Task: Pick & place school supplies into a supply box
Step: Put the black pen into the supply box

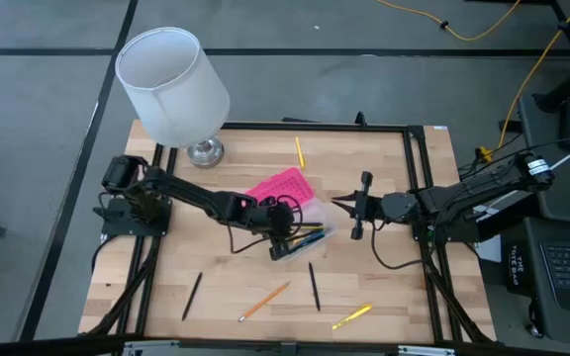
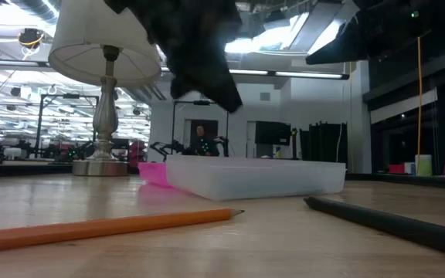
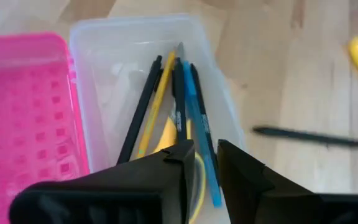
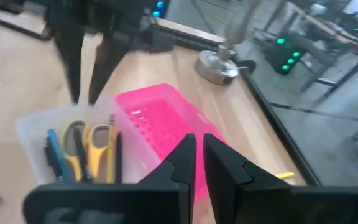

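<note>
Where the high view looks straight down, the left gripper (image 1: 283, 240) hangs over the near end of the clear box (image 1: 310, 234), whose pink lid (image 1: 283, 189) lies open beside it. The right gripper (image 1: 360, 208) waits just beside the box's right side. Loose on the table are a yellow pencil (image 1: 300, 151) at the far side and, near the front, a black pen (image 1: 192, 296), an orange pencil (image 1: 264, 301), another black pen (image 1: 314, 286) and a yellow pen (image 1: 351, 316). A lamp (image 1: 173, 87) stands at the far left.

In the low view, the box (image 2: 255, 177) sits mid-table behind the orange pencil (image 2: 107, 226) and a black pen (image 2: 388, 222).

In the left wrist view, the fingers (image 3: 166, 168) stand slightly apart with nothing between them, above pens (image 3: 188, 115) lying in the box (image 3: 114, 68).

In the right wrist view, the fingers (image 4: 182, 158) are nearly together and empty; scissors (image 4: 86, 146) lie in the box (image 4: 36, 127), with the left gripper (image 4: 82, 99) above them.
</note>
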Robot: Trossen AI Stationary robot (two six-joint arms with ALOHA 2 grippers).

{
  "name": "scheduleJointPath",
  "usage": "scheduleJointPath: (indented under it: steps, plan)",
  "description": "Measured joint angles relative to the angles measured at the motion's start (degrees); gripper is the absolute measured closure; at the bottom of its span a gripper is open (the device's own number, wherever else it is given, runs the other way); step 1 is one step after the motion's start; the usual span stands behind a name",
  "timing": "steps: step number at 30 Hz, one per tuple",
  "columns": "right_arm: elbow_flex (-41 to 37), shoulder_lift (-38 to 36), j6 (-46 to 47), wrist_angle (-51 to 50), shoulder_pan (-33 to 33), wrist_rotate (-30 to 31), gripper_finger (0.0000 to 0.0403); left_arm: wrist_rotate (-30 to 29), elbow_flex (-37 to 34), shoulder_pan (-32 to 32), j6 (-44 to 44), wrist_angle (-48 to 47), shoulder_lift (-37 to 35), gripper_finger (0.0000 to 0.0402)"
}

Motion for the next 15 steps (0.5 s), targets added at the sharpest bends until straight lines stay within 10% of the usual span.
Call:
scheduleJointPath:
  steps: [15]
  plan:
    - [0.0, 0.0, 0.1, -0.1, 0.0, -5.0, 0.0367, -12.7, -9.8, -12.4, 3.9, -2.0, -12.0, 0.0385]
